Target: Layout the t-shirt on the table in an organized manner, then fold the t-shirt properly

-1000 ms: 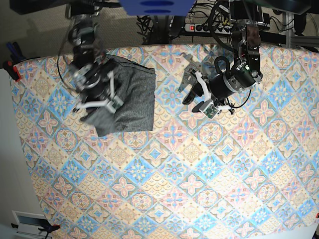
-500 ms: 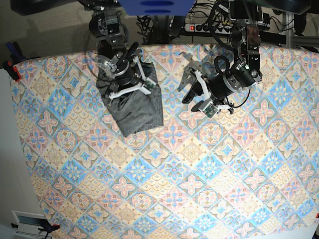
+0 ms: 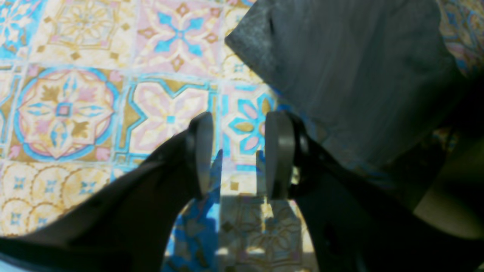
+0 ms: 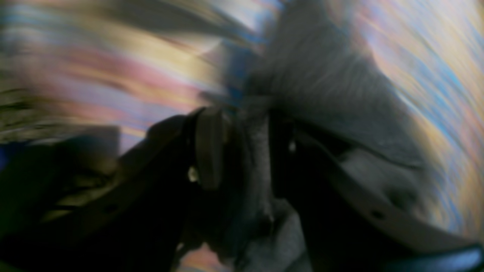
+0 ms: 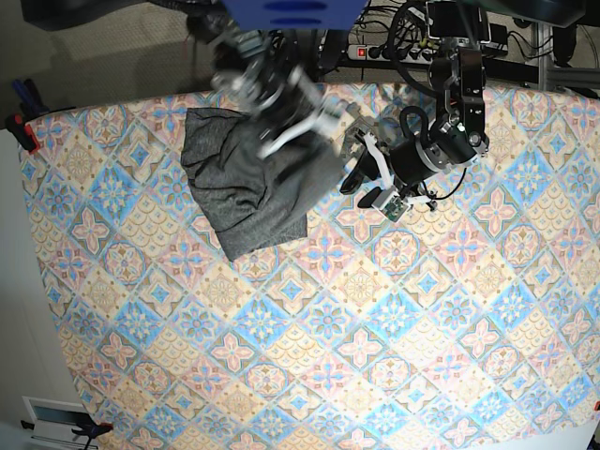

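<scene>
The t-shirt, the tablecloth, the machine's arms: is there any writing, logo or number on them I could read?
None can be read.
t-shirt: plain dark grey, no print or label showing.
table: only tile pattern, no words.
left gripper: black fingers, no marking visible.
right gripper: view too blurred to tell.
Power strip behind the table: a red switch shows; any lettering is too small to read.

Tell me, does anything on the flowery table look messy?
Yes. The dark heather-grey knit t-shirt lies bunched and skewed near the far edge of the pastel tile-print table, wrinkled rather than spread flat. The right tool is over its upper corner.
</scene>
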You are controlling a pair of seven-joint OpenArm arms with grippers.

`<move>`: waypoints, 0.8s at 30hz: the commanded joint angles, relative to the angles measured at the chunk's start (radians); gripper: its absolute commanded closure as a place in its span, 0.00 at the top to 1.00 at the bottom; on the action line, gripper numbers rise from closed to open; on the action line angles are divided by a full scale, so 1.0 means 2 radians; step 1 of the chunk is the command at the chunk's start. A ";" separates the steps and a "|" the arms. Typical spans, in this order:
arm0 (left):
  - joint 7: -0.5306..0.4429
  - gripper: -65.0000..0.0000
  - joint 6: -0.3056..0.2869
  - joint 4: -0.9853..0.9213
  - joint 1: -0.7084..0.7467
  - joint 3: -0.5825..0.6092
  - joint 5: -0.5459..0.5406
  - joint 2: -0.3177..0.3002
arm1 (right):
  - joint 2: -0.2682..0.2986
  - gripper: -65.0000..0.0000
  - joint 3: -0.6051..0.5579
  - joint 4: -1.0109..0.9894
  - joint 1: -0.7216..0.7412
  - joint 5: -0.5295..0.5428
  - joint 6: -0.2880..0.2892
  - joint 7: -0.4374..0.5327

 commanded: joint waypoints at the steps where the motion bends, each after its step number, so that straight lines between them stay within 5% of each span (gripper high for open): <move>1: -0.012 0.32 -0.001 0.008 -0.004 0.000 -0.011 0.000 | -0.005 0.29 -0.016 0.009 0.012 -0.012 -0.019 0.008; 9: -0.012 0.32 -0.001 0.008 -0.004 0.000 -0.011 0.000 | -0.005 0.29 -0.057 0.005 0.013 -0.067 -0.021 0.005; 13: -0.012 0.32 -0.001 0.008 -0.004 0.000 -0.011 0.000 | -0.005 0.29 -0.012 0.008 0.013 -0.067 -0.020 0.010; 16: -0.012 0.32 -0.001 0.008 -0.004 0.002 -0.011 0.000 | 0.026 0.29 0.020 0.009 0.014 -0.067 -0.020 0.012; 18: -0.012 0.32 -0.001 0.008 -0.004 0.002 -0.011 0.003 | 0.045 0.29 0.039 0.009 0.019 -0.067 -0.021 0.030; 24: -0.012 0.32 -0.001 0.008 -0.004 0.003 -0.011 0.011 | 0.045 0.29 0.134 0.009 0.023 -0.066 -0.021 0.103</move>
